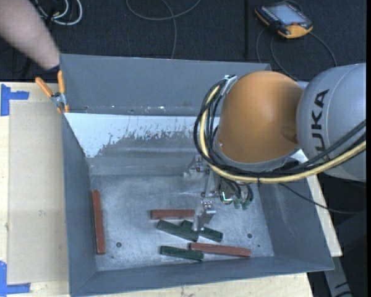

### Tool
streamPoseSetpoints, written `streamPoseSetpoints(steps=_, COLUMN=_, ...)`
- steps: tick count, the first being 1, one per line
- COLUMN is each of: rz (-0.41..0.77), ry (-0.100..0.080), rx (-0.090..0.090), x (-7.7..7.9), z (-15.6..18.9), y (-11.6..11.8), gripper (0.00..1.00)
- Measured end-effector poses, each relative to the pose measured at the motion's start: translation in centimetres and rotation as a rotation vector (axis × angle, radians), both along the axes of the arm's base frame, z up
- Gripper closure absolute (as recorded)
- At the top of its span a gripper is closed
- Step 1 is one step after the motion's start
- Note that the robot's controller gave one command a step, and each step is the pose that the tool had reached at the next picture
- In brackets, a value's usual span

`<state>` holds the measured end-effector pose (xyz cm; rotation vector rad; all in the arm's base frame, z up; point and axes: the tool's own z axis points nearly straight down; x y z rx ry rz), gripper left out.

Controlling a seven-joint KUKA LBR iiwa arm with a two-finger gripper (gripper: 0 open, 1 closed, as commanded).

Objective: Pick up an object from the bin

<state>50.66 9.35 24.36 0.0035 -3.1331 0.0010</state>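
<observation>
Jaws, gap not discernible, low over crossed dark green bars point(180, 228); brown bars point(172, 214) close beside them.

Single camera, above bin point(142, 85), tilted sideways.

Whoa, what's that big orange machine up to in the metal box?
A robot arm reaches into the grey bin from the right, with its tool down near the floor. The tool is right over a small cluster of flat sticks, closest to a dark green stick and a reddish-brown stick. All the sticks seem to lie on the floor, so nothing looks lifted yet. Another brown stick lies alone by the left wall.
</observation>
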Motion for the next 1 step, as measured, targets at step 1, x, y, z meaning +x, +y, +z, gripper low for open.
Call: streamPoseSetpoints(steps=1, rz=-0.003, ry=-0.007, rx=0.001, x=0.14, z=0.31, y=-0.05, gripper=0.00)
